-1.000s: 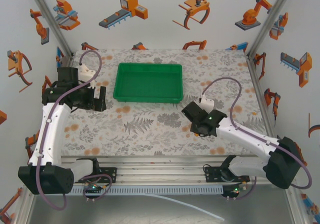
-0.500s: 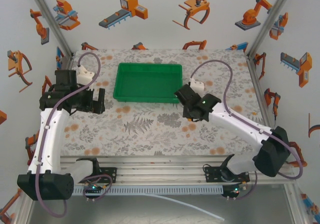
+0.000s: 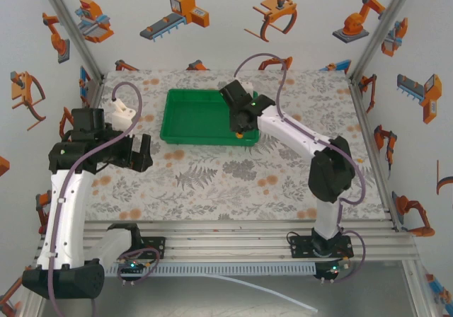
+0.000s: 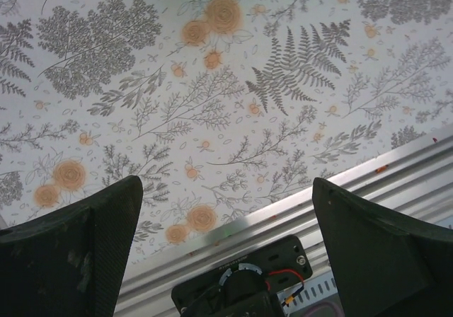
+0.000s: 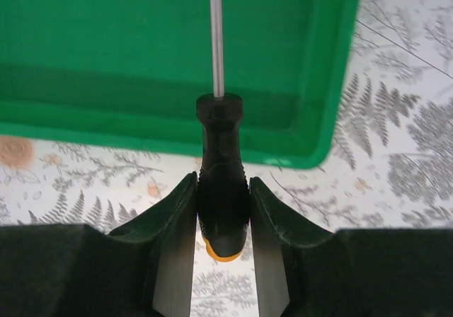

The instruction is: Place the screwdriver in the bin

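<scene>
The screwdriver (image 5: 221, 143), in the right claw (image 5: 222, 189), crosses the near wall of the bin (image 5: 106, 83).

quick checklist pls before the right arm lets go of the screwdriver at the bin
1. Grip: the right gripper is shut on the screwdriver handle: ok.
2. Shaft over the bin: ok.
3. Whole handle inside the bin's near rim: not ok. Its orange end hangs over the table.
4. Height above the bin floor: cannot tell.
5. Left gripper out of the way: ok. It is open over the table, left of the bin.
</scene>
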Controlling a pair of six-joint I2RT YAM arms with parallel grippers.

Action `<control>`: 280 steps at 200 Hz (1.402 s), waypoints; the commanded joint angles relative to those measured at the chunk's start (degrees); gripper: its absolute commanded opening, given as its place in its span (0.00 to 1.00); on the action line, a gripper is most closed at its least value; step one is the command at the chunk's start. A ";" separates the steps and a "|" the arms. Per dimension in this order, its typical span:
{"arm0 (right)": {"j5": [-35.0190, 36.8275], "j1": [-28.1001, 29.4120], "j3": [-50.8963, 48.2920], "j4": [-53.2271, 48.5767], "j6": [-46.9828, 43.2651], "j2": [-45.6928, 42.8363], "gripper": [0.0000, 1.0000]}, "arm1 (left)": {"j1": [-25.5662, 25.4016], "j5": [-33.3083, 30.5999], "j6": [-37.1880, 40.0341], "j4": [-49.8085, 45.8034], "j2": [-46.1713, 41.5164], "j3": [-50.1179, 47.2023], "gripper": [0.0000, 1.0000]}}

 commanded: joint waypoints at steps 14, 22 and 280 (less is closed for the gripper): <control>-5.00 -1.52 7.73 0.80 -2.92 7.50 0.24 | -0.31 2.00 1.67 -2.19 -1.16 1.08 0.97; -5.56 -1.93 9.09 0.65 -3.13 9.01 0.23 | -0.32 1.91 1.68 -2.28 -1.15 1.08 0.97; -13.41 -7.02 18.89 -2.16 -5.46 23.87 0.49 | -0.39 2.80 -1.02 0.08 2.76 0.54 0.97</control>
